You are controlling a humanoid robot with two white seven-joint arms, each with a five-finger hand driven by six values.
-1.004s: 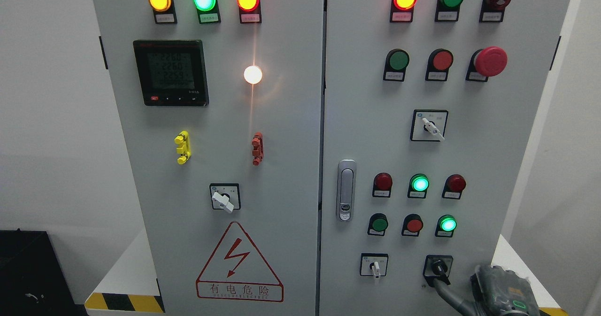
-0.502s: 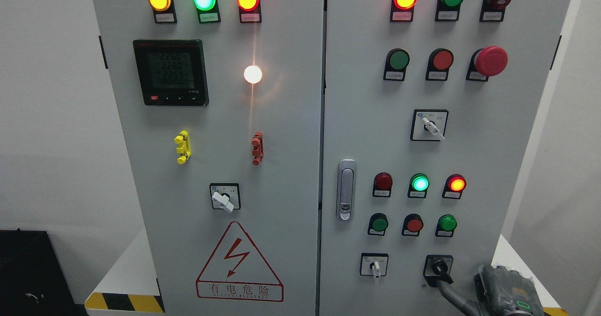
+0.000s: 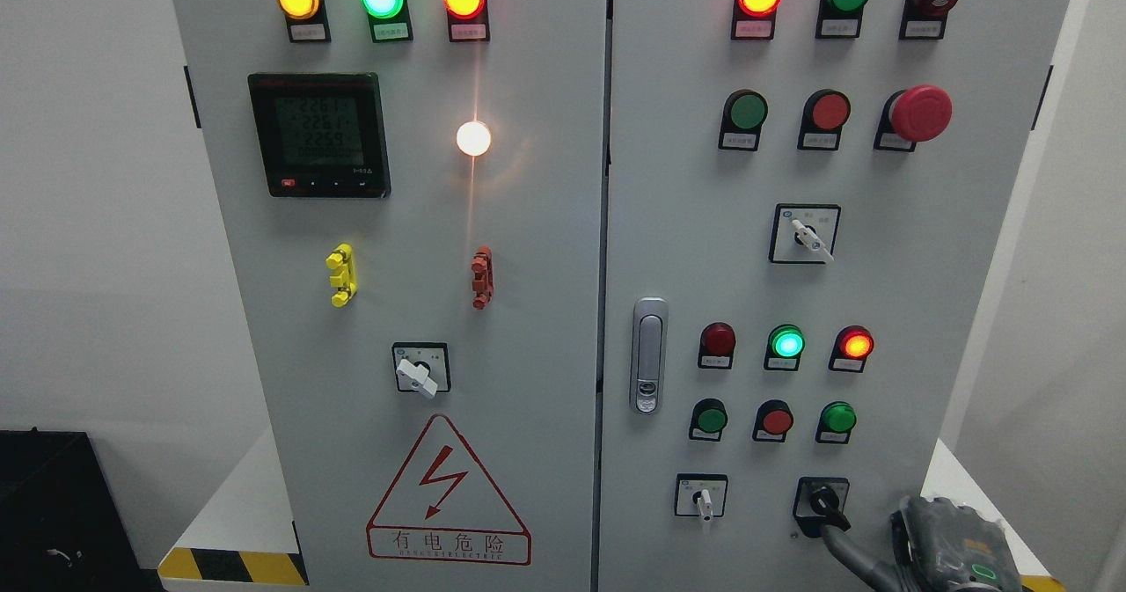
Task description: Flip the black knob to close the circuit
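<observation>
The black knob (image 3: 822, 499) sits on a black plate at the lower right of the grey cabinet's right door (image 3: 686, 249). Its pointer slants toward the lower right. My right hand (image 3: 948, 541) shows at the bottom right corner, dark grey with a small green light on it. A slim grey part of the hand reaches up and left and touches the knob's lower end. Much of the hand is cut off by the frame's bottom edge. Above the knob, a red lamp (image 3: 856, 345) and a green lamp (image 3: 786, 343) glow, while the green button (image 3: 838, 418) is dark. My left arm is out of view.
A white selector switch (image 3: 703, 498) stands left of the knob, with a door latch (image 3: 649, 355) above it. A red mushroom stop button (image 3: 920, 113) juts out at the upper right. The cabinet stands on a white base with a yellow-black edge (image 3: 230, 566). A black box (image 3: 53, 508) sits at the lower left.
The red lamp above the knob has lit and the lower right green lamp has gone dark. The knob's pointer has turned slightly, and my right hand has shifted a little to the right.
</observation>
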